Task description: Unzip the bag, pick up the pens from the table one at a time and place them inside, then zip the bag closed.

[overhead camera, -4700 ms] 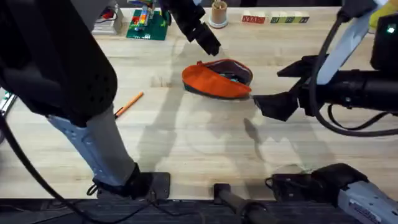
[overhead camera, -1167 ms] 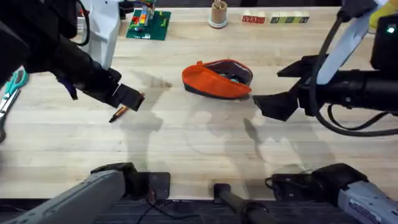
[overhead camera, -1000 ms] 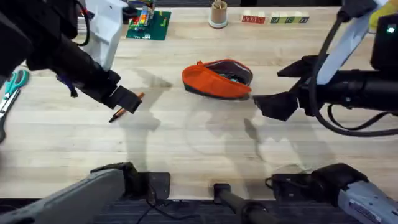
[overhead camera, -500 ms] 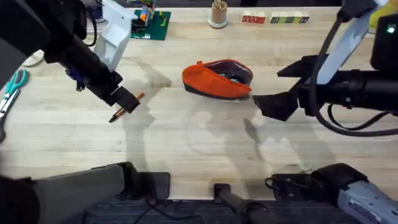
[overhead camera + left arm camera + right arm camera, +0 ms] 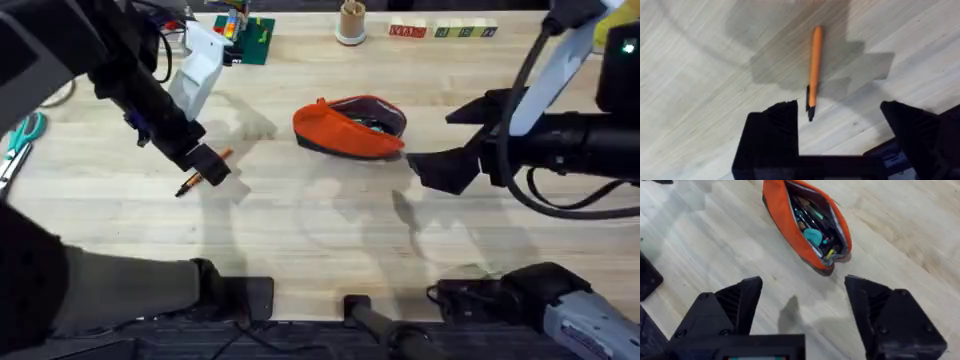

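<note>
The orange bag (image 5: 348, 128) lies unzipped on the table (image 5: 320, 230), its mouth gaping, with several items inside; it also shows in the right wrist view (image 5: 807, 222). An orange pen (image 5: 813, 70) with a dark tip lies flat on the wood at the left (image 5: 192, 182). My left gripper (image 5: 208, 166) hovers right over that pen, open, with the dark tip between its fingers (image 5: 775, 130) in the left wrist view. My right gripper (image 5: 440, 165) stands open just right of the bag, holding nothing.
Teal-handled scissors (image 5: 25, 130) lie at the left edge. A green baseplate with bricks (image 5: 240, 35), a wooden cup (image 5: 351, 22) and a row of letter blocks (image 5: 443, 31) line the far edge.
My left arm has swung from above the bag over to the left and come down over the orange pen. The right arm and bag have stayed still.
</note>
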### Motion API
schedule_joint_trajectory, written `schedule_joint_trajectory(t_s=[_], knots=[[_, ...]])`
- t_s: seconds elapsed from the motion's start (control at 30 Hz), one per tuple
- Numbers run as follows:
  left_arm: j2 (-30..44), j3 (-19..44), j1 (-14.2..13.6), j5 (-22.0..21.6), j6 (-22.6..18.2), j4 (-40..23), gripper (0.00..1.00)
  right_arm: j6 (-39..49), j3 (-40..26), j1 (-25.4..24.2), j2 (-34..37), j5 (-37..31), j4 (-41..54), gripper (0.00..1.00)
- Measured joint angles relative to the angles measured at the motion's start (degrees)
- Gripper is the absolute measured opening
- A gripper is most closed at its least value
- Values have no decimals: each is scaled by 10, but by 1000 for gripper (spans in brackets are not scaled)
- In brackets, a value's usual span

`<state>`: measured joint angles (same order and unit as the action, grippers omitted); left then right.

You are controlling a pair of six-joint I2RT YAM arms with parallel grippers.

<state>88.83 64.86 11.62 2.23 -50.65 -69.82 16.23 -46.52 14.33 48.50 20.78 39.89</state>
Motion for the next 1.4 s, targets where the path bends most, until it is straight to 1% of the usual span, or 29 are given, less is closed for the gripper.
schedule_joint_trajectory(t_s=[0.17, 0.37, 0.6, 0.8, 0.93, 1.03, 1.3, 1.4], knots=[[18, 0, 0, 15, 0, 3, 994, 0, 0, 0, 0, 0, 0, 997], [51, 0, 0, 17, -1, 11, 995, 0, 0, 0, 0, 0, 0, 998], [71, 0, 0, 26, -25, 26, 995, 0, 0, 0, 0, 0, 0, 998], [73, -11, 0, 27, -35, 59, 995, 0, 0, 0, 0, 0, 0, 998], [73, -43, 2, 26, -40, 84, 995, 0, 0, 0, 0, 0, 0, 998], [65, -54, 2, 25, -43, 99, 995, 0, 0, 0, 0, 0, 0, 998], [58, -64, 2, 25, -45, 112, 998, 0, 0, 0, 0, 0, 0, 997], [58, -64, 2, 24, -45, 115, 944, 0, 0, 0, 0, 0, 0, 998]])
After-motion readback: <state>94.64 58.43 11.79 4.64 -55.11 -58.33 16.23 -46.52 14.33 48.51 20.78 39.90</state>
